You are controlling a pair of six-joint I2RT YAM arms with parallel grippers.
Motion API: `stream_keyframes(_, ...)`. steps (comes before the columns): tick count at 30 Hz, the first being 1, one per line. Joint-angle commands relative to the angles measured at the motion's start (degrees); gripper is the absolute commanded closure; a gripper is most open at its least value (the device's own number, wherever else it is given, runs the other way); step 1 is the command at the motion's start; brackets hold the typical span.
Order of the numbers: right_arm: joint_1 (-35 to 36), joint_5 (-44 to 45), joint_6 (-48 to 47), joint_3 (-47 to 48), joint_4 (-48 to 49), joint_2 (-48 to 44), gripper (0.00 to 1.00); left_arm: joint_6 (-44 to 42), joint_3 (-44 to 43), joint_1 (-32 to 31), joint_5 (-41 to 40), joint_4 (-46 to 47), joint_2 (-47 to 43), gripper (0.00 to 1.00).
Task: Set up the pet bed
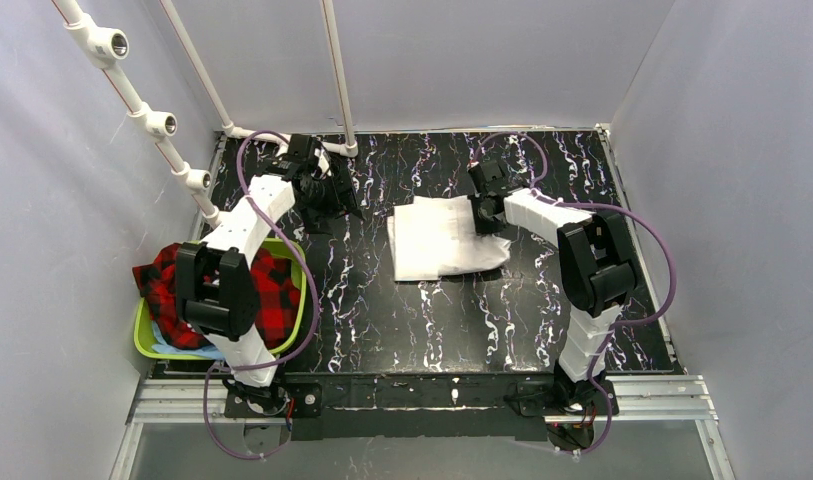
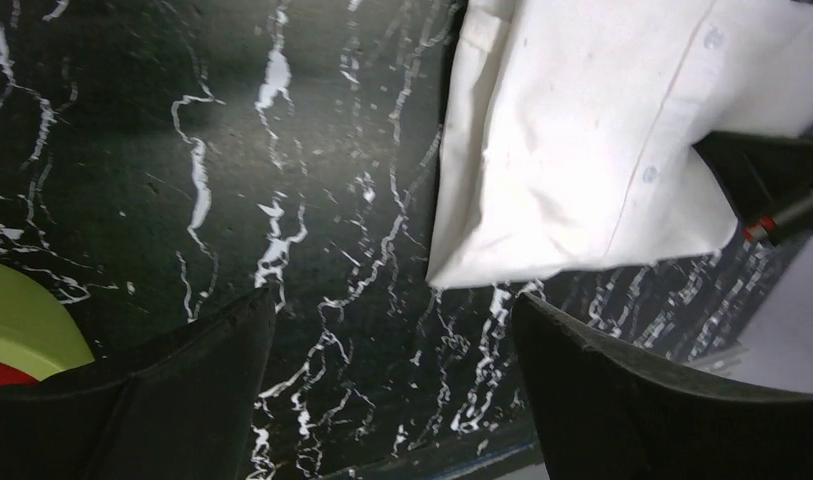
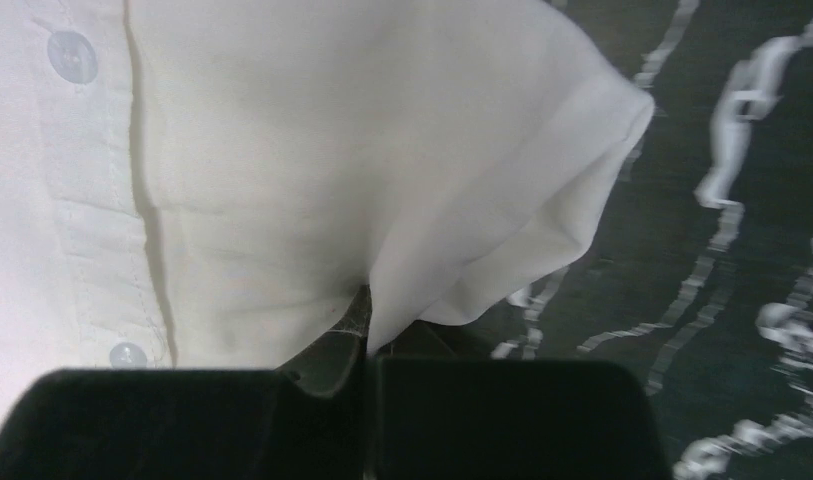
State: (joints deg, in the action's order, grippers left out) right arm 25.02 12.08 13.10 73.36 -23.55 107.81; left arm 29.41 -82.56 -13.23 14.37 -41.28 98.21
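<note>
Black marbled table (image 1: 382,310); white buttoned shirt (image 1: 437,240) lying mid-table; green basket (image 1: 142,338) at left edge.

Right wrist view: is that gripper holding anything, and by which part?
The right gripper pinches the white shirt at a folded edge beside its button strip; the left gripper holds nothing.

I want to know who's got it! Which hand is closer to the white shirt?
Right. The right hand pinches the shirt's edge; the left hand hangs open over the table beside it, not touching.
</note>
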Motion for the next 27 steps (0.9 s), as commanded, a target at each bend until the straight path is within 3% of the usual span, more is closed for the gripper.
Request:
stream_keyframes(1, -0.32, 21.8, -12.36, 5.09, -5.98, -3.48, 0.99, 0.51, -0.61, 0.07, 6.41, -2.49, -3.56, 0.13)
stream_keyframes(4, -0.84, 35.26, -20.77, 6.63, -5.08, -3.35, 0.99, 1.51, -0.75, 0.07, 9.45, -2.1, -6.66, 0.14)
stream_keyframes(7, -2.51, 47.1, -33.15, 5.32, 2.9, -3.93, 0.99, 2.26, -0.67, 0.05, 11.92, -1.31, -10.93, 0.14)
stream_keyframes(14, -5.49, 56.57, -59.64, 6.48, 26.05, -5.48, 0.99, 4.25, 0.97, 0.07, 16.06, 0.35, -18.69, 0.14)
stream_keyframes(18, -2.66, 54.18, -53.01, 11.26, 18.44, -3.33, 0.99, 4.74, 2.39, 0.06, 16.32, 1.2, -20.14, 0.14)
stream_keyframes(23, 4.88, 50.68, -42.4, 9.43, 9.08, 0.63, 0.99, 4.99, 3.01, 0.08, 16.01, 1.29, -20.07, 0.14)
stream_keyframes(25, 9.28, 47.06, -34.72, 12.39, 2.84, 3.48, 0.99, 5.32, 2.79, 0.05, 15.49, 1.29, -20.03, 0.14)
stream_keyframes(27, 12.35, 41.08, -23.66, 19.38, -9.28, 7.19, 0.99, 5.86, 2.25, 0.05, 13.62, 0.52, -20.18, 0.14)
